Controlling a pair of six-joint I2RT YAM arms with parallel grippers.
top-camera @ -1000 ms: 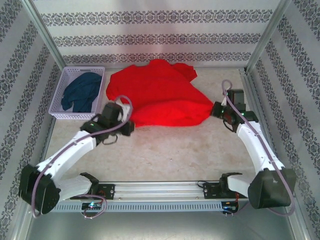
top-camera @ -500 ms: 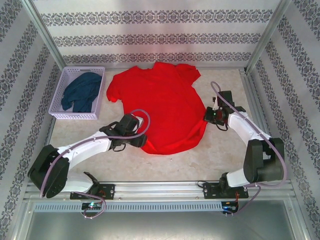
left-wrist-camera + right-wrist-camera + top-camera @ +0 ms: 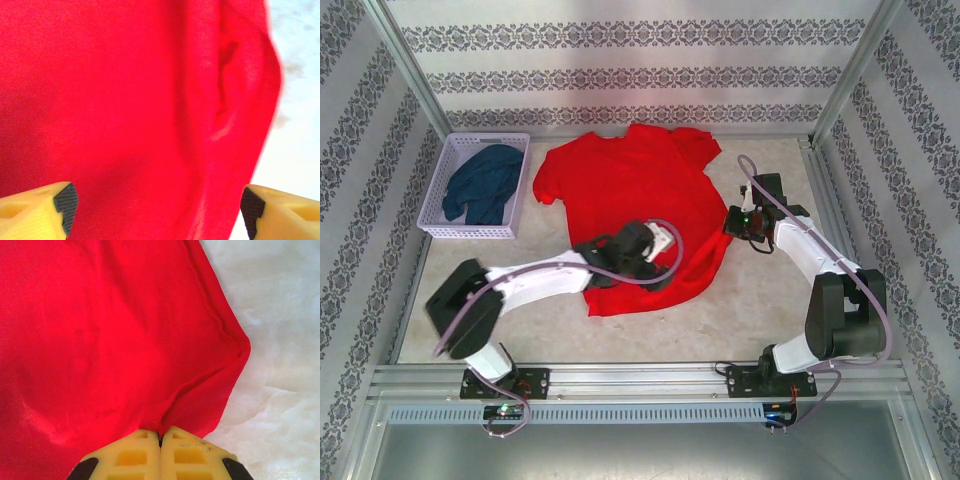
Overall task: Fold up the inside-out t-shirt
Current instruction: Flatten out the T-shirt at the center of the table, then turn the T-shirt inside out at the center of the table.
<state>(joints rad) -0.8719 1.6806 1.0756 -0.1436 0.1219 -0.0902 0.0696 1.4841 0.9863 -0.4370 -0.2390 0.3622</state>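
Table (image 3: 750,320) | red t-shirt (image 3: 640,190) flat | left end effector (image 3: 157,207) apart over hem | right end effector (image 3: 160,437) clamped on side edge

The counter (image 3: 750,320) is a pale, mottled surface enclosed by patterned walls. A red t-shirt (image 3: 630,185) lies spread on it at the centre of the top view, collar toward the top, its lower edge uneven. A white lattice basket (image 3: 466,231) stands on it at upper left, just beside a sleeve.
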